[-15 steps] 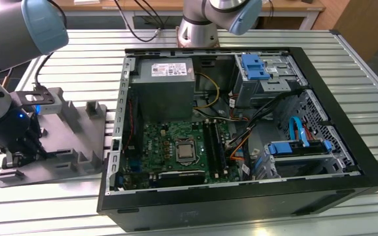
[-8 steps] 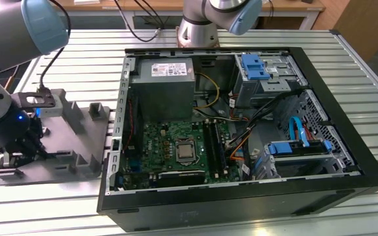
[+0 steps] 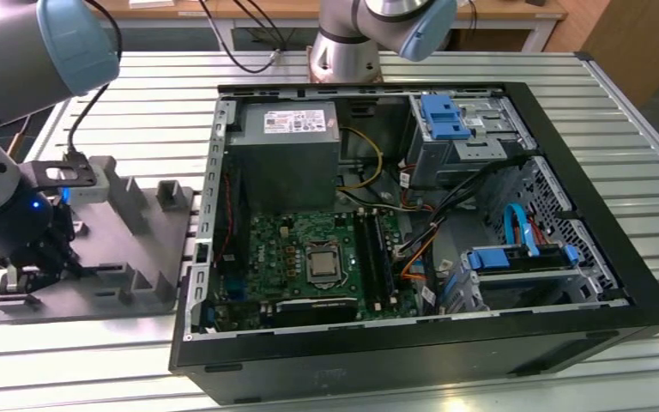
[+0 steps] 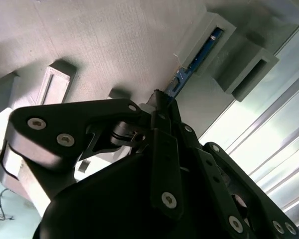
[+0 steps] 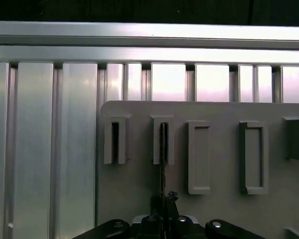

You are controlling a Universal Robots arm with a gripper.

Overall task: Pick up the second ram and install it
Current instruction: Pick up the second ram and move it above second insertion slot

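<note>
Memory stick clasped by the gripper at the grey tray

In the second wrist view, the gripper (image 4: 162, 102) is seen clenched on one end of the thin dark memory stick (image 4: 197, 57), whose other end is seated in the slot of a raised block (image 4: 217, 25) on the grey tray (image 4: 114, 40). In the first wrist view the stick is shown edge-on, held upright in the second slot from the tray's edge, with an open slot beside it. In the exterior view the arm is lowered over the tray at the exterior view's left, on the slatted metal table (image 3: 78, 343), well apart from the open computer case (image 3: 604, 283) and its green motherboard (image 3: 278, 245).
</note>
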